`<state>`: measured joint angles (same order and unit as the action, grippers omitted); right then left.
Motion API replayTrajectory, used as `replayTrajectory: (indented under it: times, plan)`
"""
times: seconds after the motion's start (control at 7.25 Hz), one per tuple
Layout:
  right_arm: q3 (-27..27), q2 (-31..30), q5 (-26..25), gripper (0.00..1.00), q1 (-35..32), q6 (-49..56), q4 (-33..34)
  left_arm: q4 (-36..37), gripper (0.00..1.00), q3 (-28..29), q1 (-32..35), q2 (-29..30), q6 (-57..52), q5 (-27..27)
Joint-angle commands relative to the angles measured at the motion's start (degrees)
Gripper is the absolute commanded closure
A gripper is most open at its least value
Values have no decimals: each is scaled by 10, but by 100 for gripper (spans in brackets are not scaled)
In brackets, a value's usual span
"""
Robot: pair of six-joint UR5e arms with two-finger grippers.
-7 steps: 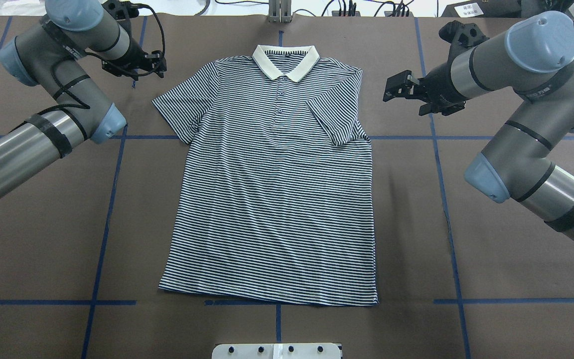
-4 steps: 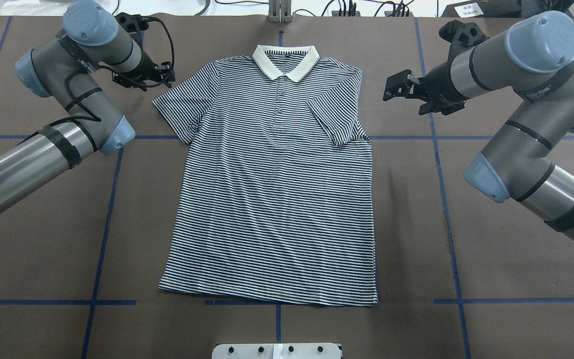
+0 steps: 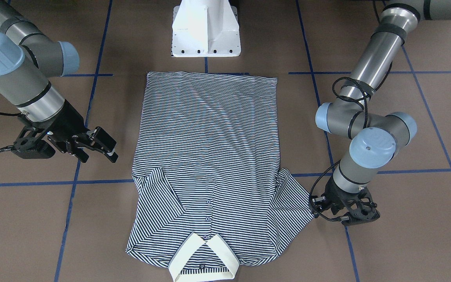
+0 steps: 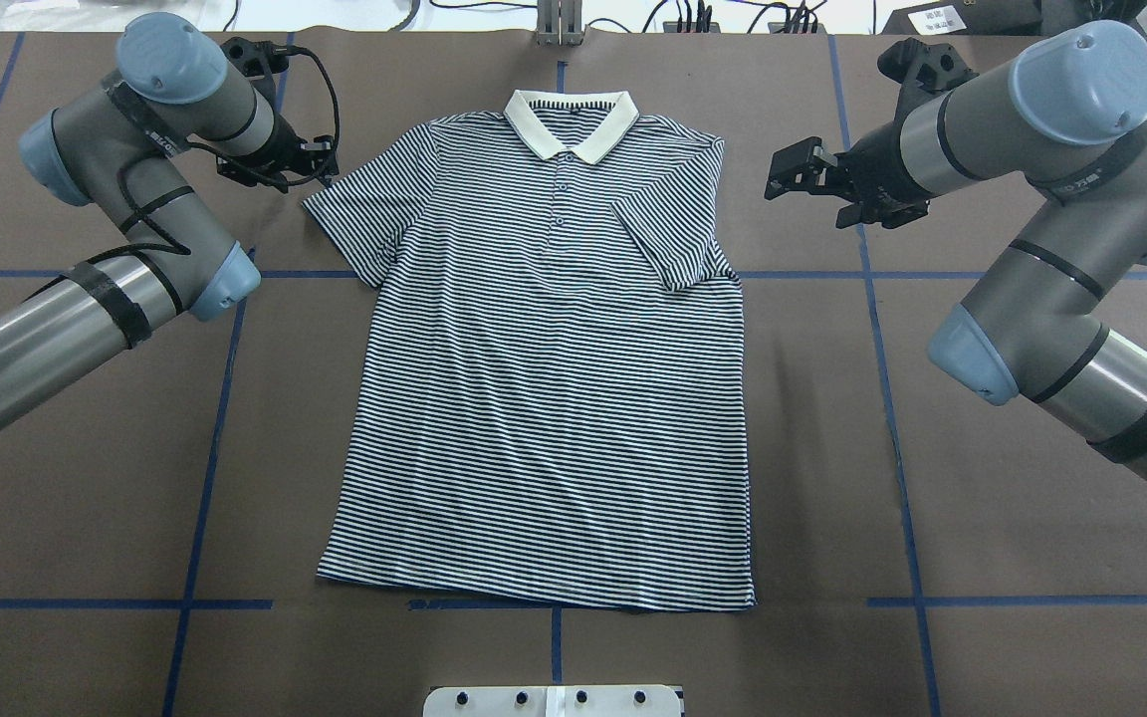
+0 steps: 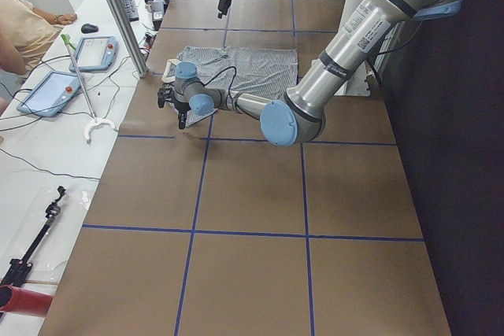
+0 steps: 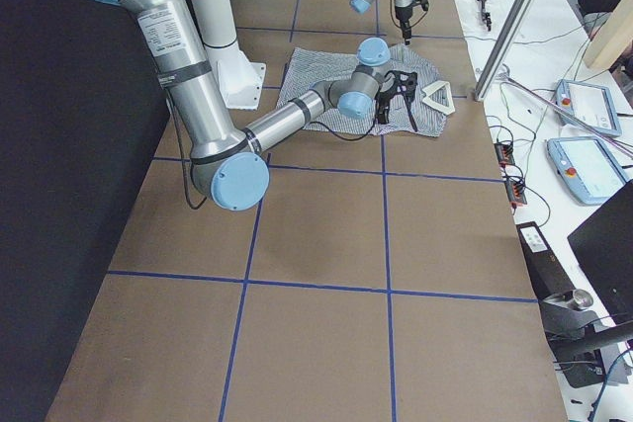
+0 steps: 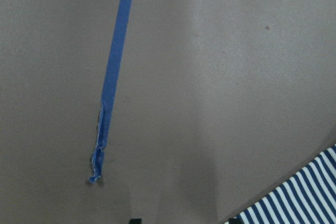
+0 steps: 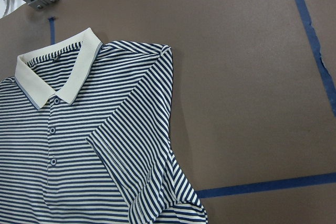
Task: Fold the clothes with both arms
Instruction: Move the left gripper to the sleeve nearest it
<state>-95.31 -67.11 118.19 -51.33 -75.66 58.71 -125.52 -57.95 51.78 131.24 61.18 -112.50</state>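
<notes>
We saw the striped shirt [image 4: 544,398] lying flat on the brown table [image 4: 832,448], one sleeve [image 4: 668,239] folded in. Our left gripper [image 4: 320,164] was just beside the other sleeve [image 4: 364,224]; its fingers were apart. Our right gripper [image 4: 781,179] hung near the shirt, fingers apart.

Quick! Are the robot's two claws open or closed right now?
Left black two-finger gripper: open, holding nothing.
Right black two-finger gripper: open, holding nothing.

Drift of black two-finger left gripper [image 4: 323,167] lower in upper left of overhead frame, now just beside left sleeve [image 4: 354,214] of navy-and-white striped polo shirt [image 4: 554,398]. Matching downward shift of grey jointed left arm [image 4: 160,60].
</notes>
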Motion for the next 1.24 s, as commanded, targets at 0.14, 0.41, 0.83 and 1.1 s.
replayTrajectory:
  times: [0.14,0.41,0.83,1.1]
  plan:
    - [0,0,2,0,-1,1,0,0,43,-3,-4,-7,-3,-1]
    - [0,-2,1,0,-1,1,0,0,45,-7,-5,-10,-3,-1]
    - [-9,-10,4,0,-1,0,0,0,51,-6,-10,-11,-3,-1]
    - [-10,-12,5,0,-1,0,0,0,57,-6,-12,-10,-2,-1]
